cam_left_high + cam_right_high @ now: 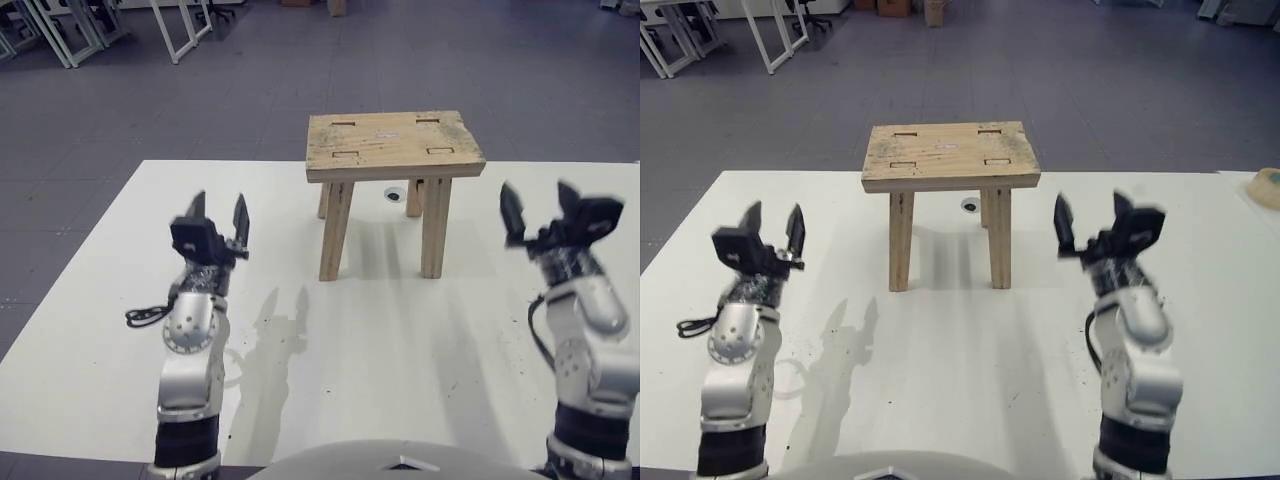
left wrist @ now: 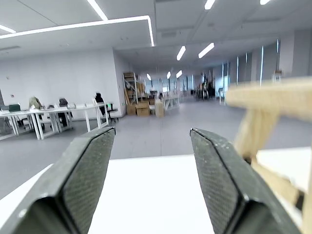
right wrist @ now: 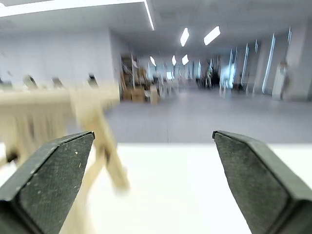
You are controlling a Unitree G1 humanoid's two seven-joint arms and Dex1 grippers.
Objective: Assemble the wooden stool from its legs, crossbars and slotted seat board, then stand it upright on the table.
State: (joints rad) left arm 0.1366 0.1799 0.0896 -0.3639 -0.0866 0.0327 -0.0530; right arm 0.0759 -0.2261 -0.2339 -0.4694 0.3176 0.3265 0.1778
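Both arms up on either side of the stool, grippers spread and empty.

The left gripper hangs in the air to the left of the stool and nearer the robot than it, well apart from its legs. Its two fingers point up and forward with a clear gap between them, and its textured pads stand parted in the left wrist view. The right gripper is held off the stool's right side, roughly level with the left one and also not touching the stool. Its fingers are spread wider, with nothing between them. Both forearms rise steeply towards the grippers.
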